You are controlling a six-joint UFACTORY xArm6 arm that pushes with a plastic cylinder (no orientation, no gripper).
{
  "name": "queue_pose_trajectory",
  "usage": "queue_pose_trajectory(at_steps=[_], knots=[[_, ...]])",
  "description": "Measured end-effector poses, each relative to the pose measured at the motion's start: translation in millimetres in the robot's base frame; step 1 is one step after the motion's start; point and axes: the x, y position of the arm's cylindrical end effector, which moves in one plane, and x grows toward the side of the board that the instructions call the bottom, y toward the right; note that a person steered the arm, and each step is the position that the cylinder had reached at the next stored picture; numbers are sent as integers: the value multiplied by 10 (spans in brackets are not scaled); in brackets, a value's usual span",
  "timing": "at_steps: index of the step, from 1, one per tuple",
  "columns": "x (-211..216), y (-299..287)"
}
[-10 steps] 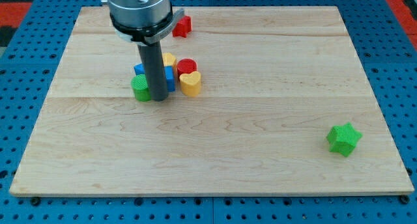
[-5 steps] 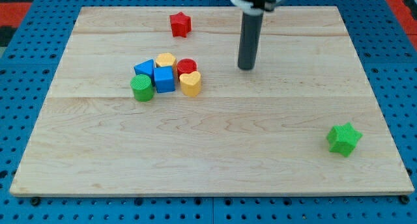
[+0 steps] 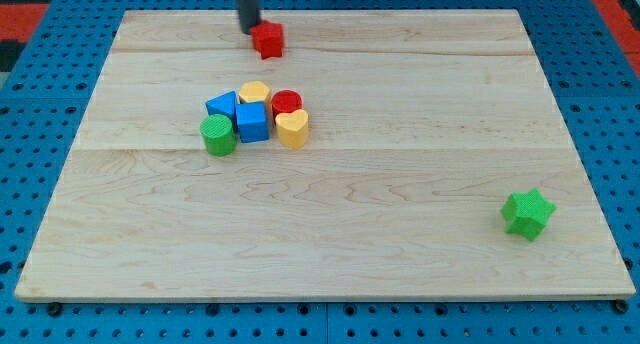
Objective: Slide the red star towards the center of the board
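Note:
The red star (image 3: 268,40) lies near the view's top edge of the wooden board (image 3: 400,184), left of the middle. My tip (image 3: 248,29) is at the star's upper left corner, touching or almost touching it. The rod rises out of the view's top.
A cluster sits below the star: a blue triangular block (image 3: 220,105), a blue cube (image 3: 252,121), a yellow block (image 3: 255,91), a red cylinder (image 3: 287,102), a yellow heart (image 3: 291,129) and a green cylinder (image 3: 217,134). A green star (image 3: 527,213) lies at the lower right.
My tip went from the cluster to the board's upper middle right, then to the red star's upper left. The star has shifted slightly left and down.

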Motion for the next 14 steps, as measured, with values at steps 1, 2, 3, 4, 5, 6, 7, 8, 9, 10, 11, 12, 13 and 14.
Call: queue_pose_trajectory(at_steps=[1, 2, 3, 4, 5, 6, 7, 8, 9, 10, 11, 12, 13, 14], knots=[[105, 391], [385, 767], [444, 608], [-35, 440], [-51, -12], [333, -46], [564, 347], [565, 597], [782, 625], [1020, 834], [1018, 1185], [1008, 1519], [1025, 1684], [1174, 1774]])
